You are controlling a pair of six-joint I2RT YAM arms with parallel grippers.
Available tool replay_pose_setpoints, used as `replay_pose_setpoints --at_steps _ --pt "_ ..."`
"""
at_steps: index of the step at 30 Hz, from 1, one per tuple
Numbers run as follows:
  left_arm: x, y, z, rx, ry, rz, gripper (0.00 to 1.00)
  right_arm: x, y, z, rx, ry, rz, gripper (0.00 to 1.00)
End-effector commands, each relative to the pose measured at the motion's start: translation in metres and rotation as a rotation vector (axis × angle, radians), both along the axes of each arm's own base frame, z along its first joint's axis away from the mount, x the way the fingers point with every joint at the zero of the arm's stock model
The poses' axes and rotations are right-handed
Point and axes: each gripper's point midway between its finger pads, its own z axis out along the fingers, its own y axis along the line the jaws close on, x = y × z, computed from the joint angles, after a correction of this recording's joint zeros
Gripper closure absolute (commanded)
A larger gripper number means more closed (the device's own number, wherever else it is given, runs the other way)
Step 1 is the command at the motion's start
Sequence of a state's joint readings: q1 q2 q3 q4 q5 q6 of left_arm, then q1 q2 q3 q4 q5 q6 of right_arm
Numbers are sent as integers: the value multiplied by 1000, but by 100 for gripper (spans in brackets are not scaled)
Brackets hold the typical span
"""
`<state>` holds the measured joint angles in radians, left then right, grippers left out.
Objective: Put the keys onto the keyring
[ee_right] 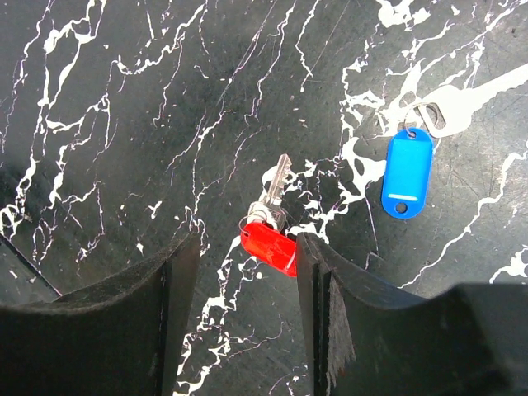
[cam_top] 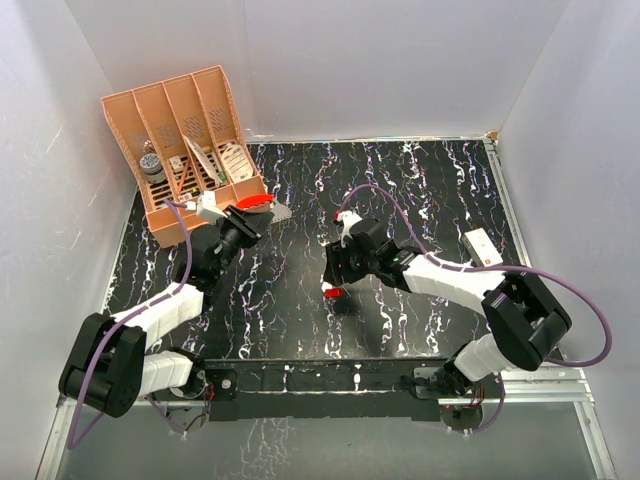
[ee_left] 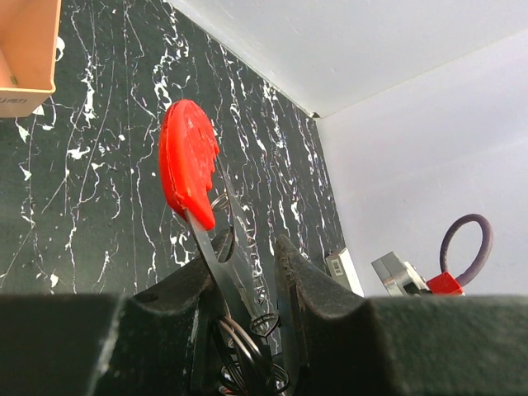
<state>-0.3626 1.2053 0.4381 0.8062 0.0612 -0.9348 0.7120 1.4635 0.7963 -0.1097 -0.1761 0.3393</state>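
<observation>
Right jaws stand wide over the red key [ee_right: 268, 243] — closing crooked could flick it toward the blue key [ee_right: 407, 183]; left jaws pinch the keyring [ee_left: 188, 165] — it may slip.

keyring [ee_left: 188, 161] base hidden, silver key [ee_right: 478, 91] cropped

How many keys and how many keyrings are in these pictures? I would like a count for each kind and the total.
Keys: 2 (red key, blue key)
Keyring: 1 (red keyring)
Total: 3
</observation>
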Motion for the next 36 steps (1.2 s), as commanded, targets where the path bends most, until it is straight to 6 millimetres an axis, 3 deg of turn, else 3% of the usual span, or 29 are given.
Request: replay_pose_setpoints --at_steps 1,15,31,36 --pt "0 3 12 -13 -43 9 100 4 9 5 35 -34 22 52" --pt "0 2 8 -13 -34 6 100 4 10 -22 -5 -13 54 51" --pt "0 3 2 -11 -16 10 100 -2 32 -21 -11 2 84 56" --pt "-1 2 1 -13 -11 8 100 -2 36 -25 -48 5 51 62"
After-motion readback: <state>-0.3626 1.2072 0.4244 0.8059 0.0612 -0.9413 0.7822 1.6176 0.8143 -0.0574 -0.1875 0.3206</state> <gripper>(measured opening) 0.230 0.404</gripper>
